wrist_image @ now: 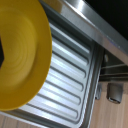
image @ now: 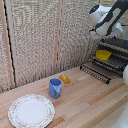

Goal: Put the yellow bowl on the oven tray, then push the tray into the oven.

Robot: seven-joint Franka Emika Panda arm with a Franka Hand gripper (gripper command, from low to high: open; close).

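The yellow dish [image: 103,54] sits on the baking sheet [image: 112,64], toward that tray's end nearer the exterior view's left, with bare bars stretching away from it on the other side. The baking sheet lies at the mouth of the oven [image: 119,46], and below it the oven's open door [image: 95,71] juts out over the wooden table [image: 85,102].

The grabber [image: 95,32] hangs above the dish, apart from it, beneath the white arm's bulky wrist. Its fingers are small and blurred in the exterior view, and none shows clearly in the wrist view, but they are spread.

In the wrist view the dish [wrist_image: 22,55] fills much of the picture, its round rim overlapping a ribbed, shiny metal tray [wrist_image: 75,80] whose raised edge runs along a strip of wood.

On the table there is one blue cup [image: 55,88], one small orange block [image: 64,78] just behind it, and one large patterned plate [image: 31,111] at the near corner. Open wood lies between these three and the oven door. A woven screen [image: 40,35] closes off the back.
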